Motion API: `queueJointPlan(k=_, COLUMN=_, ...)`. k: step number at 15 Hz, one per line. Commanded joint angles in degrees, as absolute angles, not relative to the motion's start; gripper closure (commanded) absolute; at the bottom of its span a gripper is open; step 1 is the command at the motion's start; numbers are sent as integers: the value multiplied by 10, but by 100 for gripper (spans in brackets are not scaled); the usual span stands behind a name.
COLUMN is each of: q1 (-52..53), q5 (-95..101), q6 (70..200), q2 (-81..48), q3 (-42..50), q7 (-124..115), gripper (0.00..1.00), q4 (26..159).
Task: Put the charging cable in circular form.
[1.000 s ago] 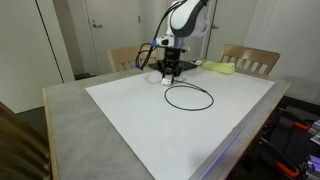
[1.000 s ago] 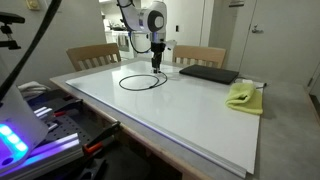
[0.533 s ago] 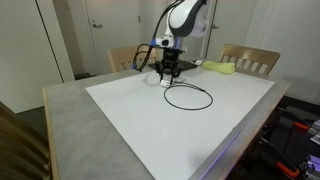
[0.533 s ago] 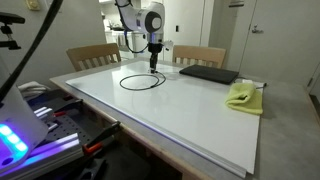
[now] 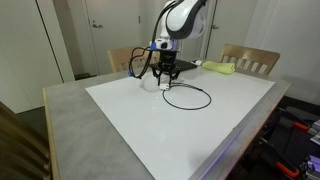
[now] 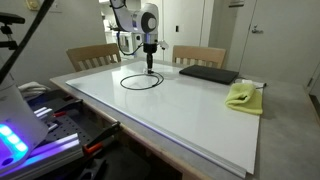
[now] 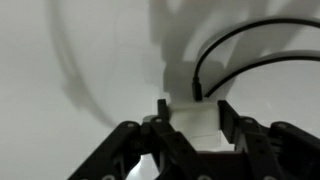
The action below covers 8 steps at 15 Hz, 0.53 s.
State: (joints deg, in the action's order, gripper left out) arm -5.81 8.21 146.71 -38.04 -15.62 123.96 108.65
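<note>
— Firstly, where do we place the charging cable (image 5: 190, 109) against the gripper (image 5: 165, 76)?

— We record it lying flat on the white table (image 5: 150, 135) as one closed, roughly oval loop. In an exterior view the loop sits to the right of the gripper and nearer to us. In an exterior view from the opposite side the charging cable (image 6: 143, 90) lies just below and nearer than the gripper (image 6: 149, 66). The gripper points straight down over the far edge of the loop.

— And the jaws?

— In the wrist view the gripper (image 7: 194, 105) stands partway closed, with a white block (image 7: 195, 125) between its two dark fingers (image 7: 228, 118). They pinch it. One end of the charging cable (image 7: 197, 80) meets the far side of that block, and the cord curves away to the right.

— Materials and shapes?

— The cable is a thin, black, limp cord, and the table surface is smooth and glossy. The block is small, square-edged and plain. A flat black rectangular pad (image 6: 208, 73) lies further right, and a crumpled yellow-green cloth (image 6: 242, 96) lies nearer than the pad. Both are well apart from the loop.
</note>
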Motion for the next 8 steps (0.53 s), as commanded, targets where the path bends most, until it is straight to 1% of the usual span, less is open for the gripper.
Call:
queueJointPlan(k=1, q1=-60, q5=87, q6=1486, q2=-373, q3=-170, q7=1337, gripper=73, q4=1103)
queueJointPlan(k=4, q1=-72, q5=77, q6=1497, q2=-369, q3=-189, q7=1430, gripper=73, q4=1115)
queueJointPlan(k=5, q1=-45, q5=69, q6=1476, q2=-379, q3=-164, q7=1381, gripper=48, q4=1092)
queueJointPlan(k=8, q1=-46, q5=69, q6=1482, q2=-379, q3=-167, q7=1415, gripper=48, q4=1097)
